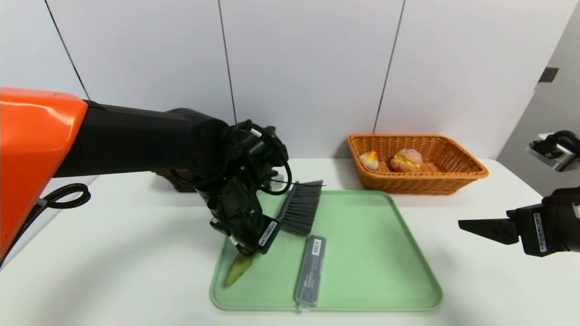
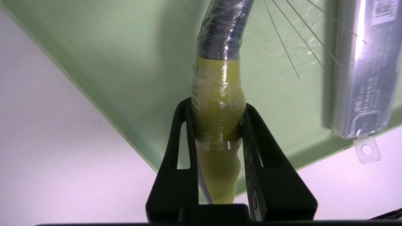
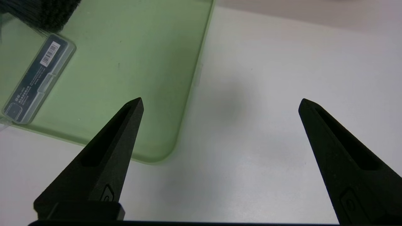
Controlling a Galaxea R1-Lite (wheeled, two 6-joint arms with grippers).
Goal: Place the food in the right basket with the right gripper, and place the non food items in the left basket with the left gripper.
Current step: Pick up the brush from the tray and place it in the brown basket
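A grey-bristled brush with yellow-green handle and a grey barcoded case lie on a pale green tray, beside an orange woven basket.

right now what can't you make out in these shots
- Left basket: head view, almost all hidden behind the left arm; contents unseen.
- Black pouch: in no view.
- Brush handle middle: head view, covered by the left gripper.
- Grey case print: too small to read.

The left gripper points steeply down, its fingers clamped around the brush handle. The right gripper, at three o'clock, hangs spread wide.
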